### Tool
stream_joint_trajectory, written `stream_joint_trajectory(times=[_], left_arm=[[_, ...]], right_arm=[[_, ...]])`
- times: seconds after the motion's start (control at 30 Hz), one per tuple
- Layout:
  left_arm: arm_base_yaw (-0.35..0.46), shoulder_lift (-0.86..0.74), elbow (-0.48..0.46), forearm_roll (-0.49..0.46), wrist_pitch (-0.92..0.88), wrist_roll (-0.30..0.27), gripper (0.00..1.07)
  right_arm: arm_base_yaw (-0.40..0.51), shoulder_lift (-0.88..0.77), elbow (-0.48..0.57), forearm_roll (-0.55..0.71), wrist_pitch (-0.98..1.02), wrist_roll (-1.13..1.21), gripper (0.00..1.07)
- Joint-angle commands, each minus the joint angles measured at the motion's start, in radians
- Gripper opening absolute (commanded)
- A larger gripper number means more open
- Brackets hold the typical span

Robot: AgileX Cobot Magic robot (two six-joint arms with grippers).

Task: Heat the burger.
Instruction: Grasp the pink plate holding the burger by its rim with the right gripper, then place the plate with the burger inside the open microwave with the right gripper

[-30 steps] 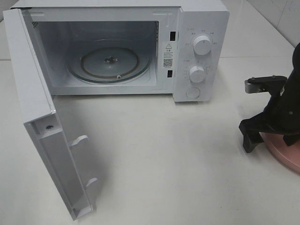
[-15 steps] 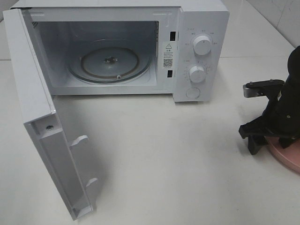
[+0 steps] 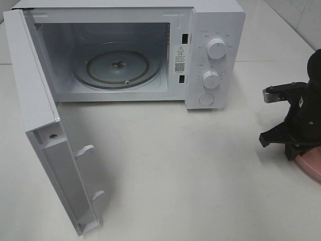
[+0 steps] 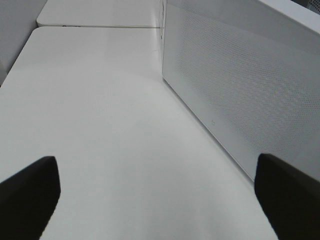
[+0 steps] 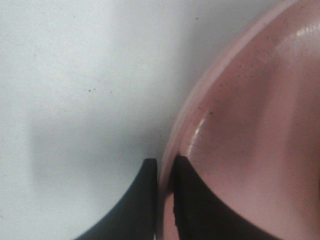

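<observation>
**Left to right.** The left gripper hangs with its fingers spread wide and nothing between them, near a perforated white panel. The microwave has its door swung fully open. Inside, the glass turntable carries nothing. Two dials sit right of the cavity.

At the far right, the right gripper is pressed together on the rim of the pink plate, one finger outside the rim and one inside. The plate rests on the white table.

**Step in hand, as judged:** gripping the plate to carry it into the oven. Done well, the pinch seats deep over the rim and the plate rises level and slowly, so nothing slides.

**The burger** shows in no view. Presumably it lies on the plate's hidden part, so its look cannot be told.
</observation>
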Motion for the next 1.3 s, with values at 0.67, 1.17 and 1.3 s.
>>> stream_joint_trajectory(times=[0.67,1.17,1.3], left_arm=[[-0.002,-0.025,0.002,-0.003,-0.011,0.002,0.98],[-0.002,-0.025,0.002,-0.003,-0.011,0.002,0.98],[-0.002,-0.025,0.002,-0.003,-0.011,0.002,0.98]], right_arm=[[0.12,-0.058,0.007,-0.276,0.188,0.316,0.0],[0.297,-0.058,0.011,-0.389,0.363,0.427,0.0],[0.329,-0.073,0.015,-0.384,0.367,0.427,0.0]])
